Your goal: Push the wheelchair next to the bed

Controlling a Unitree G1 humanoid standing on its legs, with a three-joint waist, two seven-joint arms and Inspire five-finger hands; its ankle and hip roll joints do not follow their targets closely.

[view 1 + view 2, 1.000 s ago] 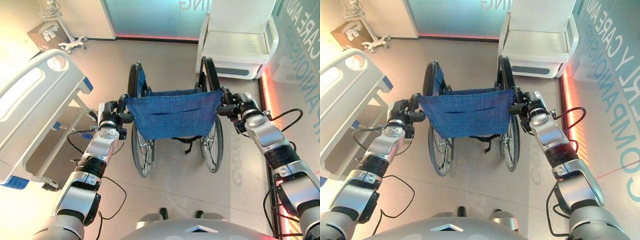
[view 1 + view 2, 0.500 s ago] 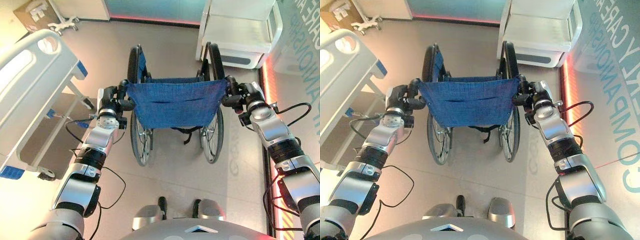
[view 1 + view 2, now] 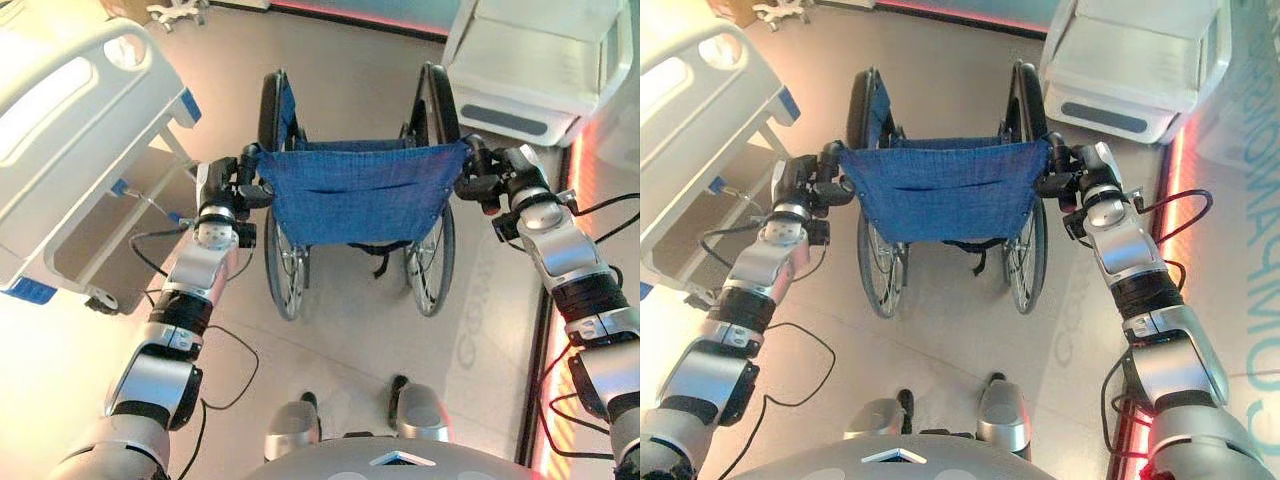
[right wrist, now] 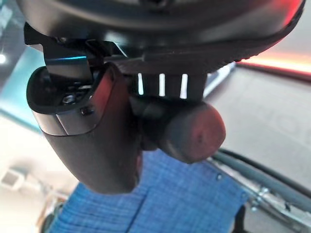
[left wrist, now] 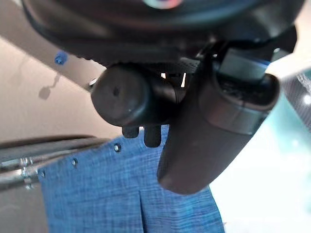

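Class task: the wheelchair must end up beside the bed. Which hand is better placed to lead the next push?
Probably the right hand: the bed lies to the robot's left, so pushing the wheelchair harder from the right should swing it bedward. The left hand also grips its handle.

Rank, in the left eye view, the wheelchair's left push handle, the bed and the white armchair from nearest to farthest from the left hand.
1. Left push handle: gripped by the left hand.
2. Bed: on the robot's left.
3. White armchair: ahead, far right.
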